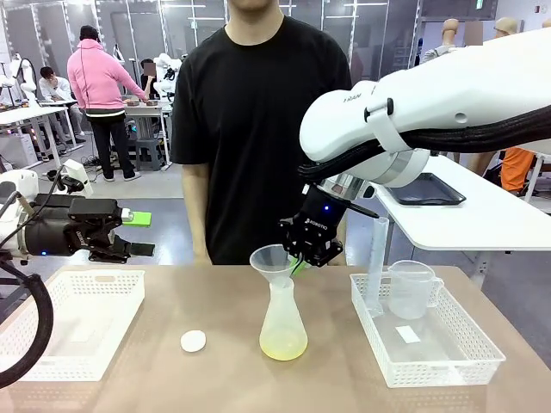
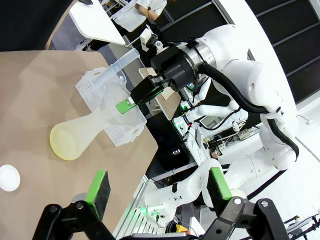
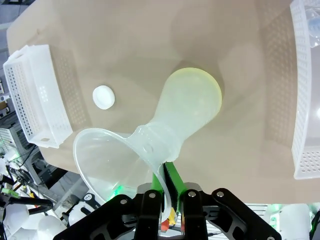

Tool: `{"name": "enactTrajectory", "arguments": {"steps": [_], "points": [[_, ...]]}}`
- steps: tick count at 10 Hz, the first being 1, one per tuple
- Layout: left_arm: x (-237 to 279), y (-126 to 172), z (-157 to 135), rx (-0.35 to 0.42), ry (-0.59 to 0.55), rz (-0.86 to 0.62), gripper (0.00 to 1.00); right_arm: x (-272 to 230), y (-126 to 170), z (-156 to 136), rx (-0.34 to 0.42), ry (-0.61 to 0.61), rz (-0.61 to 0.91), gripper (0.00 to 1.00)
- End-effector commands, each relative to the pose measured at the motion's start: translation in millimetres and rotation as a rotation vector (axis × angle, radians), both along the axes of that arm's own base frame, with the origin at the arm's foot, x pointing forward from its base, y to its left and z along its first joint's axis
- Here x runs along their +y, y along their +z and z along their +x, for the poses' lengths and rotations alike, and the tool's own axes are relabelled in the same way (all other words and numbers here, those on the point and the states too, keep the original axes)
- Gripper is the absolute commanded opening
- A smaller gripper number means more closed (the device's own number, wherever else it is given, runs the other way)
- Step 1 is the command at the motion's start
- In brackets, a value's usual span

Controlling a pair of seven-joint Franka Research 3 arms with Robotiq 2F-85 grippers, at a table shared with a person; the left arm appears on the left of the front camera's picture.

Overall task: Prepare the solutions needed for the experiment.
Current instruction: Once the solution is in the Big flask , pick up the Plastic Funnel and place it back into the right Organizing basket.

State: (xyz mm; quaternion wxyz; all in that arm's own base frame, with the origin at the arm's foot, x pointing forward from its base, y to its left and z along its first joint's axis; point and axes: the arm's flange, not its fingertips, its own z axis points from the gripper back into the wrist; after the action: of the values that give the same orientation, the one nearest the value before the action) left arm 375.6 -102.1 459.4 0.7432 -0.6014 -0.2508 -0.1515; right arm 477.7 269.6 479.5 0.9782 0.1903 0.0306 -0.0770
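Front view: tan table [image 1: 172, 379], solutions [image 1: 282, 346] mid-surface, white bench [image 1: 482, 219] behind.

A white disc [image 1: 193, 341] lies near the left basket [image 1: 129, 314]; the right basket [image 1: 448, 368] holds a jug [image 1: 411, 288].

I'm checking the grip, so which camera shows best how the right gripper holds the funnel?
The right wrist view: the right gripper is shut on the funnel, one green pad each side of its rim. The front view shows the gripper beside the rim, contact unclear. The left wrist view shows it farther off, funnel faint.
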Motion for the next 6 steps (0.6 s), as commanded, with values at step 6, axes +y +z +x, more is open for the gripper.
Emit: {"name": "enactTrajectory", "arguments": {"steps": [6], "points": [[-1, 2, -2, 0.008, -0.009, 0.007, 1.0, -4, 26, -38, -0.158, 0.023, 0.057, 0.0]]}}
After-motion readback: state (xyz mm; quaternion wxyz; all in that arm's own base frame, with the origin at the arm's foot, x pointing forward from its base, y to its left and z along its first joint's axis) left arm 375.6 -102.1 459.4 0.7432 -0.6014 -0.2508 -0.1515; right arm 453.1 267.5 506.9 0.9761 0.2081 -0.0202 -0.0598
